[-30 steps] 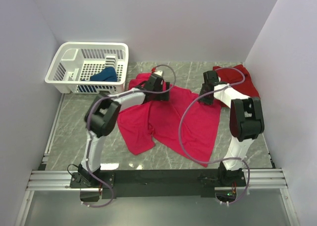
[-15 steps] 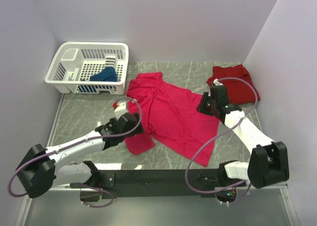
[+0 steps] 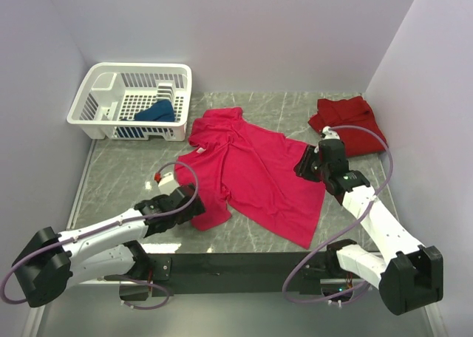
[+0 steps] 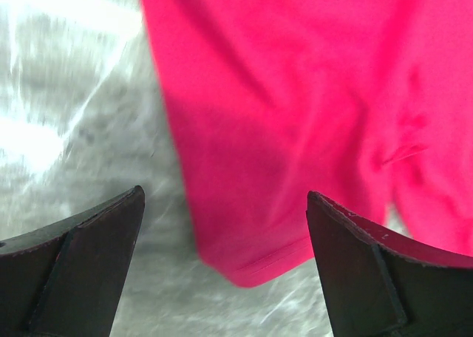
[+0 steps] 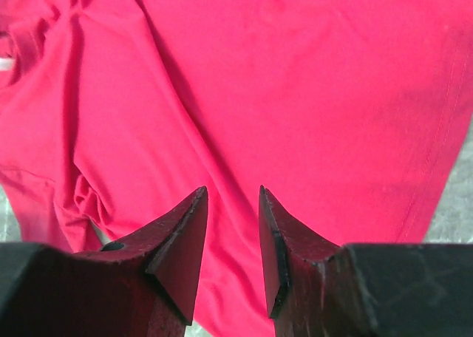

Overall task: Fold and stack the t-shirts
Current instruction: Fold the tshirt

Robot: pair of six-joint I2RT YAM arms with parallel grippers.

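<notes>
Grey marbled stone makes up the tabletop [image 3: 118, 174], and most of its middle is covered by the magenta t-shirt [image 3: 255, 171]. It lies opened out flat but askew, collar toward the left and hem toward the near right. The body is rumpled, and the sleeve at its near-left side is bunched. Nothing on it has been folded yet, so this shirt looks to be at the laying-out step.

The white lattice basket [image 3: 111, 126] sits in the far left corner. The dark red t-shirt [image 3: 347, 115] rests in the far right corner as a compact, roughly square bundle. It appears to be already folded and would mark the spot for the stack. The dark blue t-shirt [image 3: 155, 113] is a crumpled heap inside the basket, not yet touched.

By that reckoning one shirt of three is done, one is in hand, and one waits. No stack of more than a single shirt exists.

The left hand [image 3: 201, 208] is low over the bunched near-left sleeve. Its fingers [image 4: 89, 256] are spread wide to either side of the sleeve hem and grip nothing. The right hand [image 3: 301, 167] hovers at the shirt's right edge. Its fingers [image 5: 177, 248] are partly parted with a narrow gap, and the cloth below lies flat and is not pinched.
</notes>
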